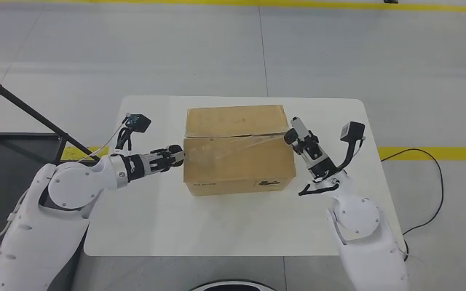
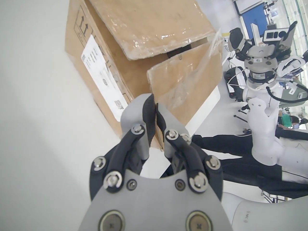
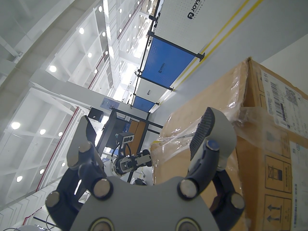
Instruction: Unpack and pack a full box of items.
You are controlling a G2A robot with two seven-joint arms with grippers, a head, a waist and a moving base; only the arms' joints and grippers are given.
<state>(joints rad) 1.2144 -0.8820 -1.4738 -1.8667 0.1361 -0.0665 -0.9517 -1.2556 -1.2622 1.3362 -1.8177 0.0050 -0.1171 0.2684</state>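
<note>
A white table (image 1: 138, 218) is set on a grey floor (image 1: 328, 58) crossed by a yellow line (image 1: 419, 153); blue partition panels (image 3: 166, 66) are seen beyond. The taped cardboard box (image 1: 237, 164) is placed mid-table, nearer the far edge. A flap edge at its left end is pinched by the left gripper (image 2: 154, 105); the right gripper (image 3: 146, 116) is spread wide at its right end.

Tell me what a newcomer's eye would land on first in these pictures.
The brown cardboard box at the middle of the white table, wrapped in wrinkled clear tape, top flaps ajar. The left gripper, at the box's left end, has its fingers shut on the edge of a flap; the right gripper is at the opposite end, fingers open.
</note>
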